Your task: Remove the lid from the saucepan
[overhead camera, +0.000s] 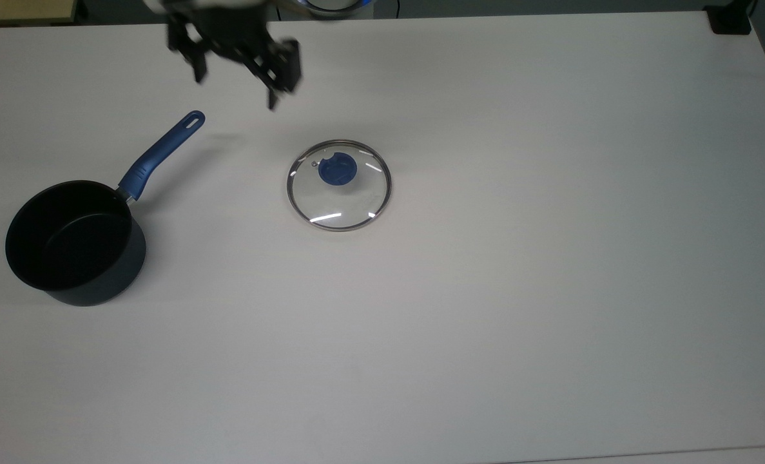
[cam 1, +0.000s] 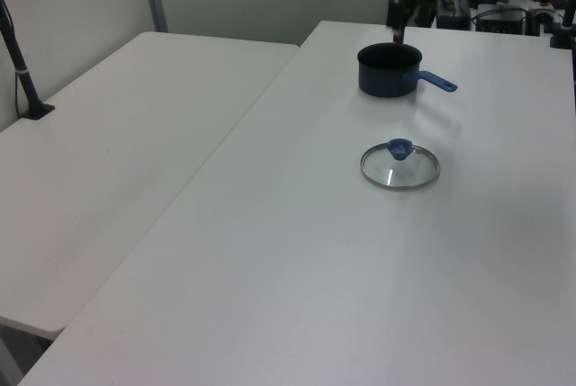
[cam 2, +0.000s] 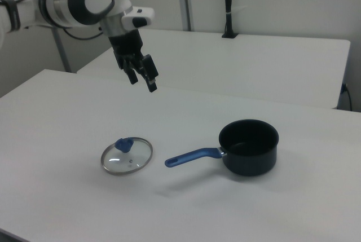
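The jaws stand apart with nothing between them: the gripper hangs high above the table, clear of everything, and in the right view its two black fingers point down and slightly toward the right view's right.

Nearest the top view's bottom edge of the table is the saucepan, close to the top view's left edge. It sits upright and uncovered, its black inside showing. Its long blue handle runs away from the pan toward the far edge, angled to the top view's right, with the slotted end raised above the surface.

Farther in, around the middle of the table, the lid lies flat on the surface, knob up, well apart from the saucepan. In the right view the lid rests just beyond the tip of the handle without touching it.

The gripper is farther still, over the table's far edge in the top view, between the handle's end and the lid.
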Robot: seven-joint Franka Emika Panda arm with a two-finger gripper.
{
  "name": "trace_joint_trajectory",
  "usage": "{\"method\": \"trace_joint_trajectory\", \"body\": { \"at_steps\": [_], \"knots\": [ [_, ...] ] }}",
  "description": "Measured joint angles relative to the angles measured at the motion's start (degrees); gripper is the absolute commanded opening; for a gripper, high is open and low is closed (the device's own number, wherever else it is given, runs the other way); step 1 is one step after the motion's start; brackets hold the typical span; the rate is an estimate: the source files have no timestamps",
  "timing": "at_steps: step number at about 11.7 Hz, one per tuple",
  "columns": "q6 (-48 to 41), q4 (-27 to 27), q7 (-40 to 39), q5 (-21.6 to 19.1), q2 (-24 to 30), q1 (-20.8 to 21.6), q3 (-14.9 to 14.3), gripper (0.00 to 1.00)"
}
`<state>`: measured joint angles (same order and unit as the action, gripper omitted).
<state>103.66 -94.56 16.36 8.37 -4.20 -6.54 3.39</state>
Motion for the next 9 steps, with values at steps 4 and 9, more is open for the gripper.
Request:
{"method": "trace_joint_trajectory", "body": {
  "at_steps": [4,9],
  "knots": [
    [-7.2,0.0,-12.8,-5.3,6.1,6.3,-9.5,1.00],
    [-7.4,-0.1,-20.7,-5.8,5.5,6.8,-10.1,1.00]
  ]
}}
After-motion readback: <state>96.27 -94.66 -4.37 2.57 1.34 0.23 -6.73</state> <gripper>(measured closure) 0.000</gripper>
